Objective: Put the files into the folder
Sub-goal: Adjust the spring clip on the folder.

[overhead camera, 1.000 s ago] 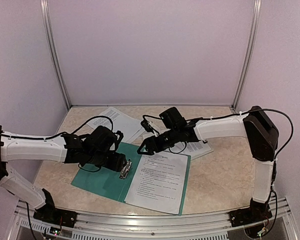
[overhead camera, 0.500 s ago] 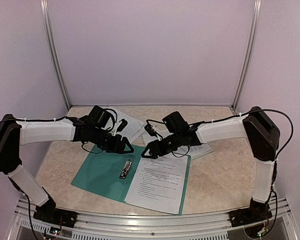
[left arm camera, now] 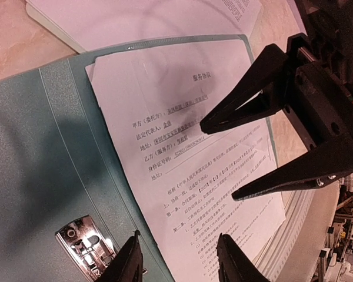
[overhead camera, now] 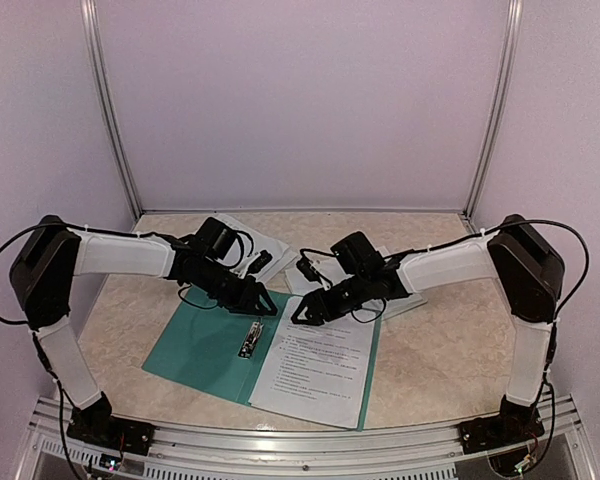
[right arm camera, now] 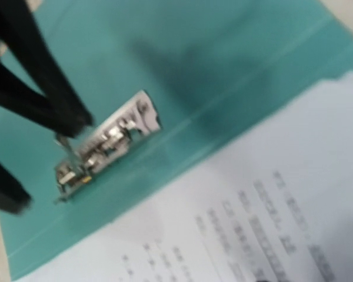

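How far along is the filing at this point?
Done: the folder lies open with one printed sheet on its right leaf. In hand: the left gripper hovers open at the silver clip and the right gripper open over that sheet's top edge, holding nothing. Left: more sheets lie on the table behind the folder.

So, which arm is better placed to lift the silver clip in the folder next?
Probably the left. The left gripper is open right at the silver clip on the folder. The right gripper is open over the top edge of the printed sheet, farther from the clip.
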